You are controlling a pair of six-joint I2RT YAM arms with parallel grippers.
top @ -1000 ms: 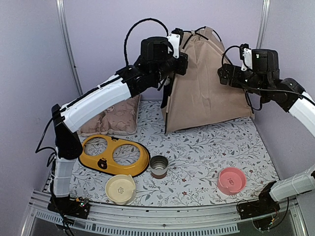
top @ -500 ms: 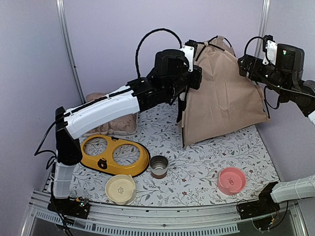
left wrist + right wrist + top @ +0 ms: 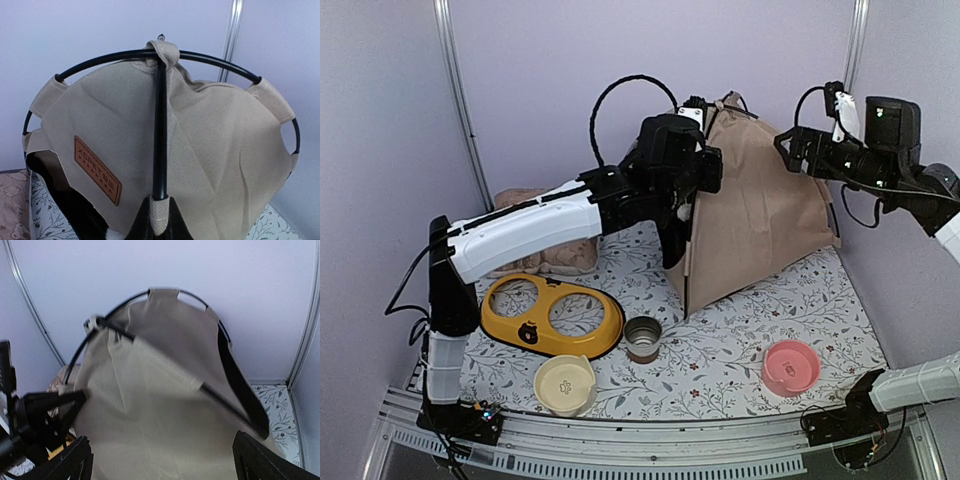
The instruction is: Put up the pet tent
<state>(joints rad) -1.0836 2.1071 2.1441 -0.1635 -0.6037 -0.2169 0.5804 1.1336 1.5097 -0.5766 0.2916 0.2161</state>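
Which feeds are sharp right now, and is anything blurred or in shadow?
Top external: evenly lit and sharp, no glare on the pet tent. Left wrist: crisp on the brown label and black pole; the tent's opening at lower left is dark. Right wrist: soft and blurry; the right hand shows as dark silhouettes in the bottom corners.

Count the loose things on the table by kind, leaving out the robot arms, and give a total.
pet tent: 1
cushion: 1
yellow bowl stand: 1
bowls: 3 (cream bowl, metal bowl, pink bowl)
Total: 6
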